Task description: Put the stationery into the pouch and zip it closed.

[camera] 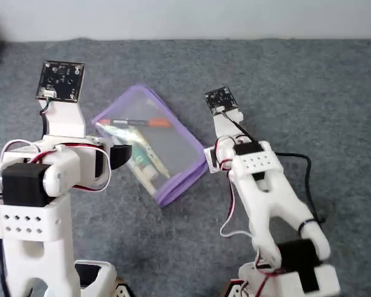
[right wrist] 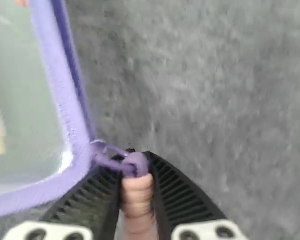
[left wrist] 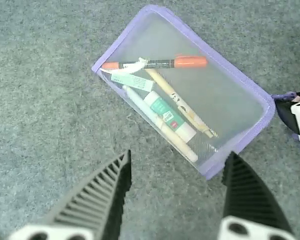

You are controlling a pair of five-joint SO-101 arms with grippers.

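The pouch (camera: 173, 145), clear with a purple zip border, lies flat on the grey mat between the two arms. Inside it lie an orange marker (left wrist: 157, 63), a wooden pencil (left wrist: 180, 105), a white glue stick (left wrist: 169, 117) and other stationery. My left gripper (left wrist: 177, 195) hangs open above the mat just short of the pouch's near long edge, with nothing between its fingers; it sits at the pouch's left side (camera: 120, 154). My right gripper (right wrist: 136, 172) is shut on the purple zipper pull (right wrist: 134, 164) at the pouch's right corner (camera: 209, 159).
Grey carpet-like mat (camera: 309, 93) covers the table all around the pouch. A black cable (camera: 306, 179) runs along the right arm. A pale wall edges the far side.
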